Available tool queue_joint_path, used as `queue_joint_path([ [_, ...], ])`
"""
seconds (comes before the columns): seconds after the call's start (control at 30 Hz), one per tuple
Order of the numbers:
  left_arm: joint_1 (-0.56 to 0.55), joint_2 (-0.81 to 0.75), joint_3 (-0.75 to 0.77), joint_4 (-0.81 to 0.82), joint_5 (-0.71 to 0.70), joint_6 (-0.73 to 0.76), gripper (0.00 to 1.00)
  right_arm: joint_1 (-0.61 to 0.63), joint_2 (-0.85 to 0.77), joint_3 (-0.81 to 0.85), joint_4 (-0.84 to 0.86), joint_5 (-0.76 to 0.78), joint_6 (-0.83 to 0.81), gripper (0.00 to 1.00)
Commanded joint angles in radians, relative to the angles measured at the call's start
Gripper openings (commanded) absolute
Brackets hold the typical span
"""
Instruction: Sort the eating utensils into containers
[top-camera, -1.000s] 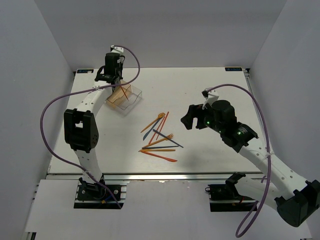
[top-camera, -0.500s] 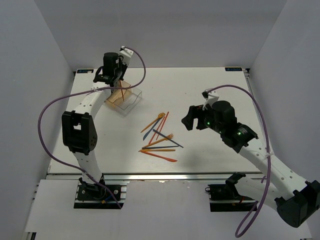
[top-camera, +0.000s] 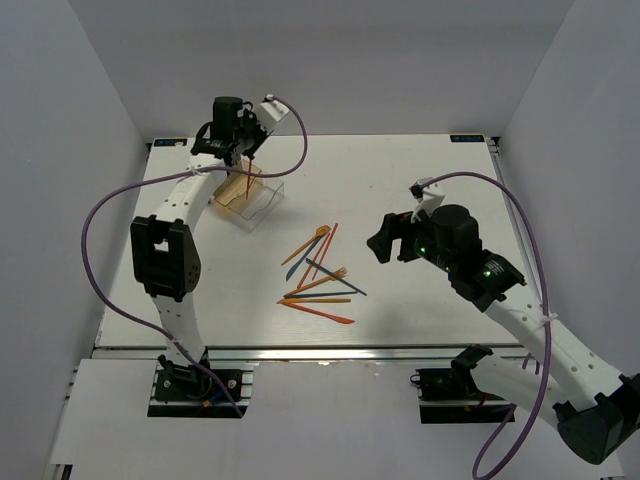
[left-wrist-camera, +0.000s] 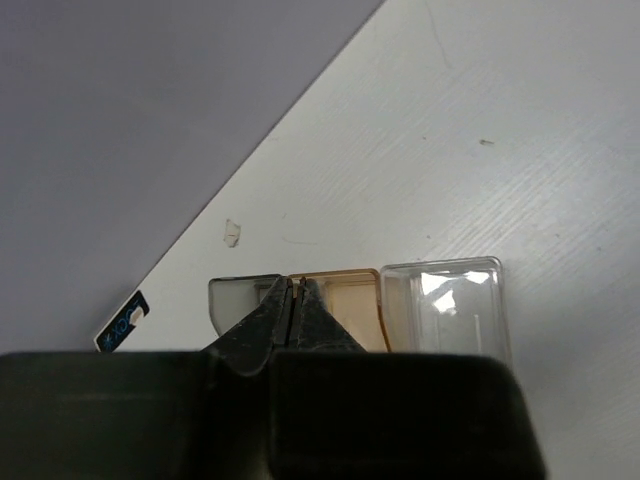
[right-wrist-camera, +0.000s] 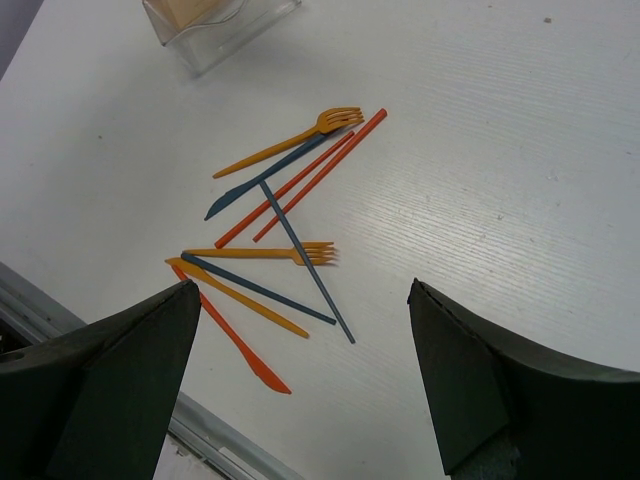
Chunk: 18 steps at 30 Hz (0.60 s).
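The containers stand at the far left: a joined row of a smoky grey bin, an amber bin and a clear bin. My left gripper hovers above them, shut on a thin orange-red utensil that hangs down toward the amber bin. Its fingertips meet over the grey–amber border. Several eating utensils lie loose mid-table: orange forks, a red knife, dark blue pieces. My right gripper hangs open above and right of that pile, holding nothing.
The table's near edge with its metal rail runs just below the pile. Grey walls close in behind the bins. The left arm's purple cable loops over the table's left side.
My left gripper has swung a little to the right and back above the bins, carrying the orange-red utensil with it. The right arm drifted slightly to the right, still open.
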Motion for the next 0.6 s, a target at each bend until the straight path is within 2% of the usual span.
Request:
queue_joint_path([
  [0.0,-0.036,0.014,0.031,-0.110,0.087,0.081,0.04,-0.004,-0.026,-0.015,-0.005,0.001,-0.019,0.89],
  [0.4,-0.071,0.098,-0.027,-0.115,0.001,0.185,0.06,-0.006,-0.040,-0.035,0.002,0.011,-0.031,0.89],
  [0.57,-0.071,0.100,-0.059,-0.088,-0.011,0.184,0.15,-0.007,-0.031,-0.040,0.012,0.005,-0.034,0.89],
])
